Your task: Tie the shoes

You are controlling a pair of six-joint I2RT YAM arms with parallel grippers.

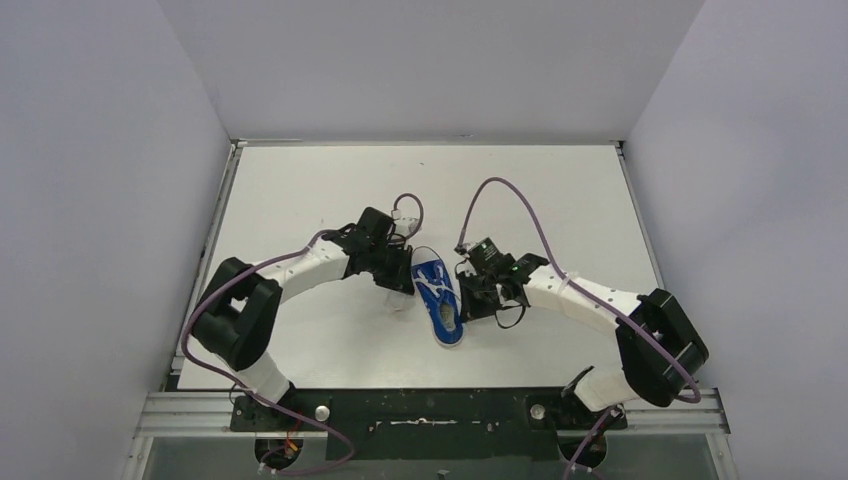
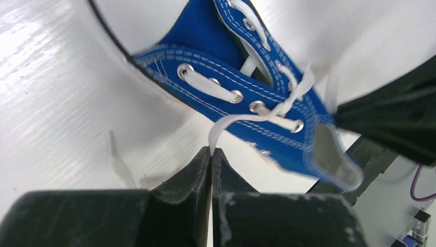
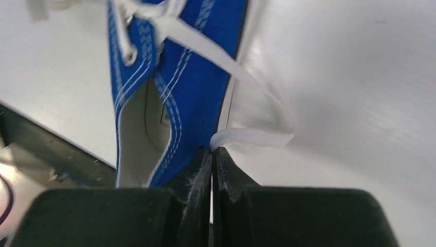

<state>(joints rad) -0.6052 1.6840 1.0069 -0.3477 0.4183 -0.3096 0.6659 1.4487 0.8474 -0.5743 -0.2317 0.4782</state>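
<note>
One blue sneaker lies on the white tabletop, heel opening toward the arm bases, with two grippers flanking it. The left gripper sits just beside the sneaker's left side, jaws pinched tight on the left lace end; the right gripper sits just beside its right side by the heel opening, clamped on the right lace end. Sneaker sits well apart from every tabletop edge, with grey walls standing beyond the far and side edges.

top view looks down; both wrist views closely share the sneaker
</note>
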